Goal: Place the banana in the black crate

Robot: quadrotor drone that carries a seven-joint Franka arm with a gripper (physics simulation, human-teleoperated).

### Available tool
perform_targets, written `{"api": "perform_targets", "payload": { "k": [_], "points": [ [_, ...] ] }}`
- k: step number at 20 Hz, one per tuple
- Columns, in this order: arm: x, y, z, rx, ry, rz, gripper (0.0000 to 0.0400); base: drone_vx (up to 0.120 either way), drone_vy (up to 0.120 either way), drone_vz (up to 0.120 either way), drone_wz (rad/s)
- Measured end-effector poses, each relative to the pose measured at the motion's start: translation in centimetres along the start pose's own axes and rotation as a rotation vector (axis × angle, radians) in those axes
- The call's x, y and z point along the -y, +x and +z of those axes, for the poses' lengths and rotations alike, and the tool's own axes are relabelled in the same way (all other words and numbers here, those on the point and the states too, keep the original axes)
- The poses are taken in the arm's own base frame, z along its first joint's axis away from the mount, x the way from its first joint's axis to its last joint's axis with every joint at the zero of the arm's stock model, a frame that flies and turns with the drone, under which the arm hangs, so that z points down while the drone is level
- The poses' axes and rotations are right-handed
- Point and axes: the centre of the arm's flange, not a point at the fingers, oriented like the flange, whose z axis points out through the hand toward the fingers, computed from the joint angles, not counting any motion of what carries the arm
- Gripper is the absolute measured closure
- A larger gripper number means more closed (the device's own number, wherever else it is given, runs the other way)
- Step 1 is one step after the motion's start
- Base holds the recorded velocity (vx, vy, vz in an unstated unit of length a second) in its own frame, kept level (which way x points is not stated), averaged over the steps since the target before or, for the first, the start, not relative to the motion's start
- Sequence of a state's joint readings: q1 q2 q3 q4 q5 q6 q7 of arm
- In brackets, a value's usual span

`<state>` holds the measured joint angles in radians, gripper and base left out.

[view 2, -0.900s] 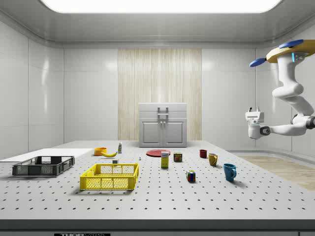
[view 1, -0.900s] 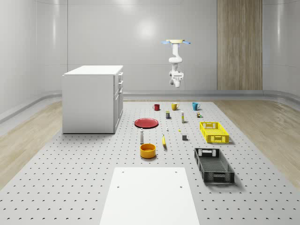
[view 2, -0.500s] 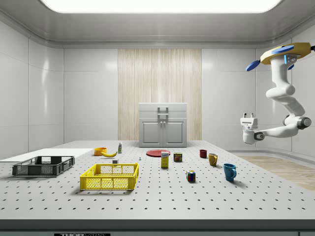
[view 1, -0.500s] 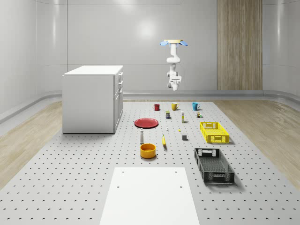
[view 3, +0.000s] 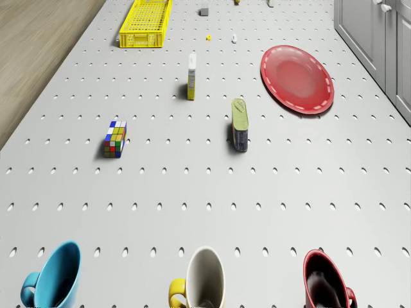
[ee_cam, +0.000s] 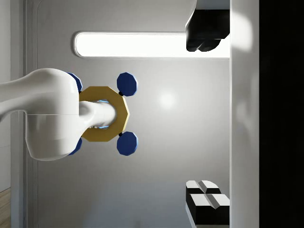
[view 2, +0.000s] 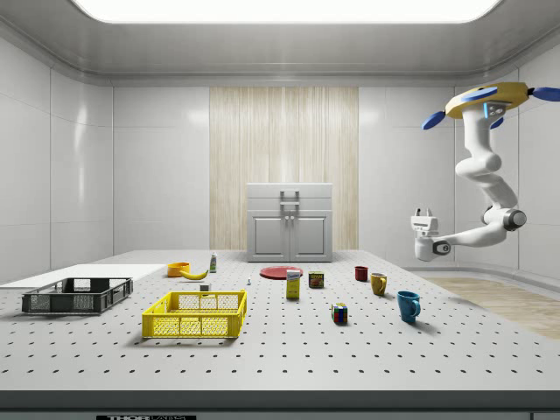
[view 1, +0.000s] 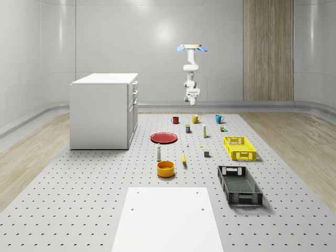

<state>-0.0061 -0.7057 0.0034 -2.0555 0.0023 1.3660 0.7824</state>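
Banana (view 2: 194, 274) in full view beyond yellow crate (view 2: 194, 314); gripper (view 2: 424, 212) empty (fingers parted), airborne.

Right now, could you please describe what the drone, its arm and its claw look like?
The drone has a flat yellow-gold octagonal body with blue rotors at its corners. From it comes a glossy white arm of rounded segments with grey joint caps. The claw has a white body, and its fingers end in black pads.

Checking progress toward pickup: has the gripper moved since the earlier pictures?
Yes. In the side view the gripper has shifted left, nearer the cabinet.
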Motion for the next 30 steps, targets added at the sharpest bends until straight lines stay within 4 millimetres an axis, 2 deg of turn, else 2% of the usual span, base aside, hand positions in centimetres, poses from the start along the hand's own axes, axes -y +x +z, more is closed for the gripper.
{"api": "perform_targets", "payload": {
  "k": [30],
  "points": [
    [-0.03, -0.20, -0.52, -0.025, 0.008, 0.000, 0.0000, 0.120, -0.120, 0.000, 0.000]
  ]
}}
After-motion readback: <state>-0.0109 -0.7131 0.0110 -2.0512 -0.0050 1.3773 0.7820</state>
